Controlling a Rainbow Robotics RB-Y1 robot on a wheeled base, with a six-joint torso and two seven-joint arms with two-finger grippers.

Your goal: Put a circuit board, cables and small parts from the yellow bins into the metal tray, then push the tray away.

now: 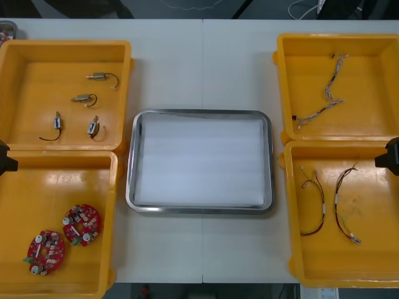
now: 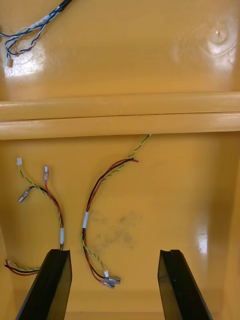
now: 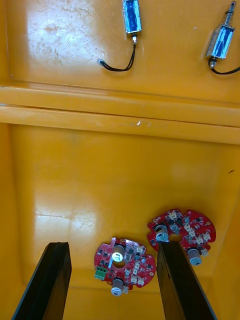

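Jaws on both our arms stand apart, clamped on nothing. Our left jaws hang over the near left yellow bin (image 1: 56,187), at the left edge of the tabletop (image 1: 199,62). In the left wrist view one round red circuit board (image 3: 124,265) lies on the bin floor between the two black fingers (image 3: 50,280). A second circuit board (image 3: 182,232) lies just beside it, past the tip of one finger. From the front view we see both boards in the near middle and right part of that bin.

Beyond it, the far left bin (image 1: 37,75) holds four small metal parts (image 1: 96,76) (image 1: 82,98) (image 1: 58,121) (image 1: 93,126), each with a thin black lead, lying apart from one another.

Our right jaws hang over the near right bin (image 1: 374,249), at the right edge of the tabletop. Two red and yellow cables (image 1: 336,202) lie curved on its floor, side by side and apart. In the right wrist view one of them runs between the fingers and the other lies near one finger. The far right bin (image 1: 374,81) holds a twisted blue and white cable (image 1: 318,112).

Between the left and right bins, in the middle of the tabletop, sits the metal tray (image 1: 130,162), shiny at the rim and white inside. We see every board, cable and part lying in the bins.
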